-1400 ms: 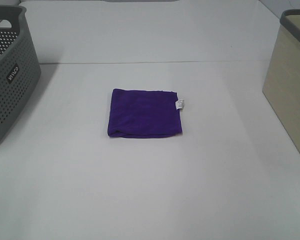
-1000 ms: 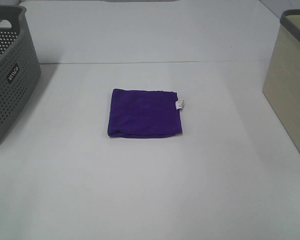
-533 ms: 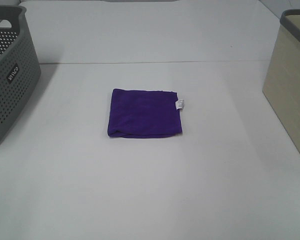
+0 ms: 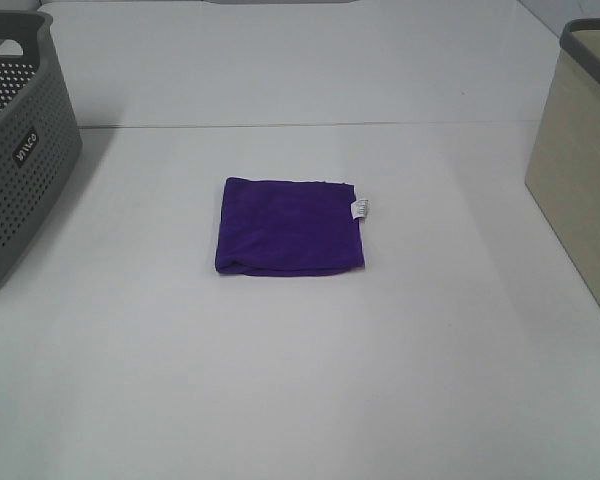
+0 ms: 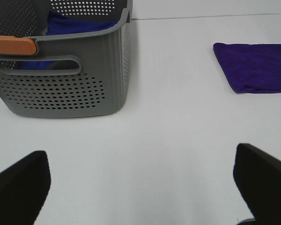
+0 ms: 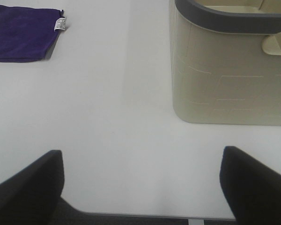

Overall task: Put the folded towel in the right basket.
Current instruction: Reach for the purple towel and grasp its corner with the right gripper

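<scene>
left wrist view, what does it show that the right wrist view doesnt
Only the left wrist view shows the grey perforated basket, with a blue cloth inside it and an orange piece at its rim, plus the left gripper.

Only the right wrist view shows the beige basket with its dark grey rim, plus the right gripper.

Both show the folded towel, purple and lying flat on the white table. In each view the fingers are wide apart with nothing between them.
</scene>
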Tool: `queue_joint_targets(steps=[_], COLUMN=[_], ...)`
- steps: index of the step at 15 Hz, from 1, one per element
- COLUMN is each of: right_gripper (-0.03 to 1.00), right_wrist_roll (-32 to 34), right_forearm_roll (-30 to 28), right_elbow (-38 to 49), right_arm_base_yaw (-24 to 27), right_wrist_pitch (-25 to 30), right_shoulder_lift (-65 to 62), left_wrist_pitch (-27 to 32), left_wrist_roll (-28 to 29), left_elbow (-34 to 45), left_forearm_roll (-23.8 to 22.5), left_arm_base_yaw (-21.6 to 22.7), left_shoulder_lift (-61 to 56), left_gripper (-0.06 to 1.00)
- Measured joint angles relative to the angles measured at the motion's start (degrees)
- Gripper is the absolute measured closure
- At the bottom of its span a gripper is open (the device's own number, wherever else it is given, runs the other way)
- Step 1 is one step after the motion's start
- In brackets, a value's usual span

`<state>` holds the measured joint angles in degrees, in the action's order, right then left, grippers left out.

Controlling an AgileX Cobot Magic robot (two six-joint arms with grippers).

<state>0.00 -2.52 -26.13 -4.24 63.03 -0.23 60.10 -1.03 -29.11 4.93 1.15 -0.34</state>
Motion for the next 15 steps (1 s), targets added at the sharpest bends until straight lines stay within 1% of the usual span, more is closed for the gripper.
queue_joint_targets(steps=[15], right_gripper=[0.10], right_wrist_roll=[0.00], right_forearm_roll=[0.00], right_elbow=[0.00], right_arm_base_yaw=[0.00], right_wrist_pitch=[0.00], right_shoulder_lift=[0.00], left_wrist_pitch=[0.00], left_wrist_roll=[0.00], left_elbow=[0.00], left_forearm_roll=[0.00], left_arm_base_yaw=[0.00], left_shoulder_lift=[0.00], left_gripper=[-0.05])
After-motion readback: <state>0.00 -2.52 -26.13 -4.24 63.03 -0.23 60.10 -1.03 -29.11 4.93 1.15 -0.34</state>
